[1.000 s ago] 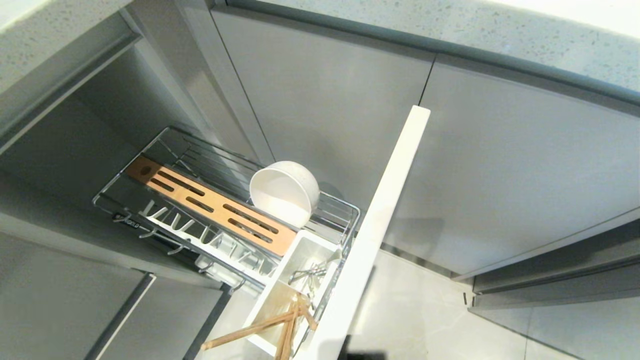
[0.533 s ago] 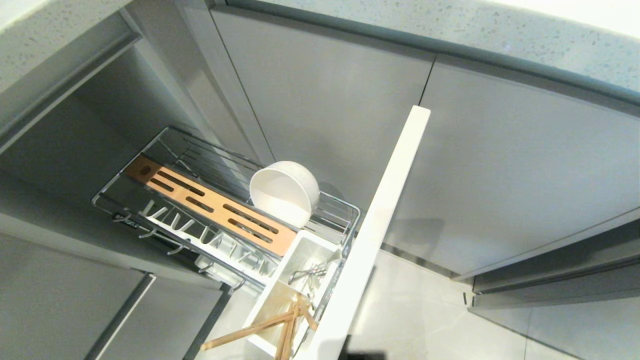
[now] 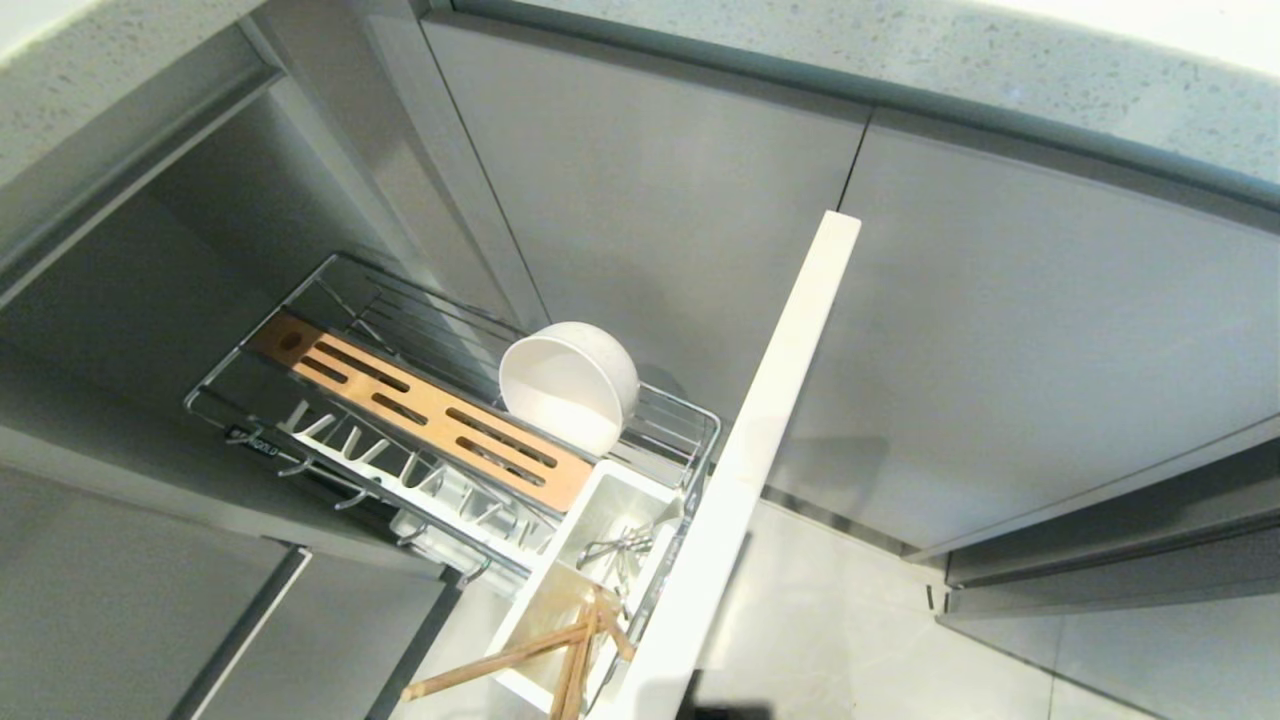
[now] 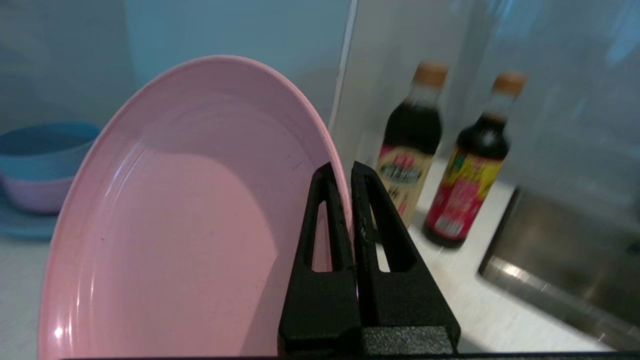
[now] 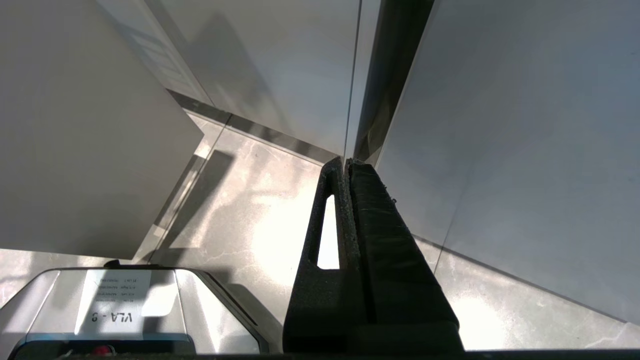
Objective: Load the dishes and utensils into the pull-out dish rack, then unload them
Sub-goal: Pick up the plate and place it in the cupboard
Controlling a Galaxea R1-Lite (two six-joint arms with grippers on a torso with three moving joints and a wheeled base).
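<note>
Chopsticks (image 3: 520, 655) cut off; bottles (image 4: 407, 150) blurred

The plate (image 4: 165, 210) is pale pink, the bowl (image 3: 568, 385) plain white, the slotted board (image 3: 420, 410) orange-brown, the chopsticks (image 3: 530, 650) light brown, and both bottles (image 4: 410, 145) dark with orange caps.

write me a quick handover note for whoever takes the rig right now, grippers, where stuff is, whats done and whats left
Left gripper: jaws shut on the rim of the pink plate, held on edge above the counter, near two sauce bottles and the sink.
Right gripper: shut, empty, parked low over the floor.
Pull-out dish rack: pulled out. White bowl lies tipped on the wires; chopsticks and spoon are in the utensil tub.
Plate prongs are empty.
Whether the plate is going in or has just come out is unclear. Bowl, chopsticks and spoon remain to unload.
</note>
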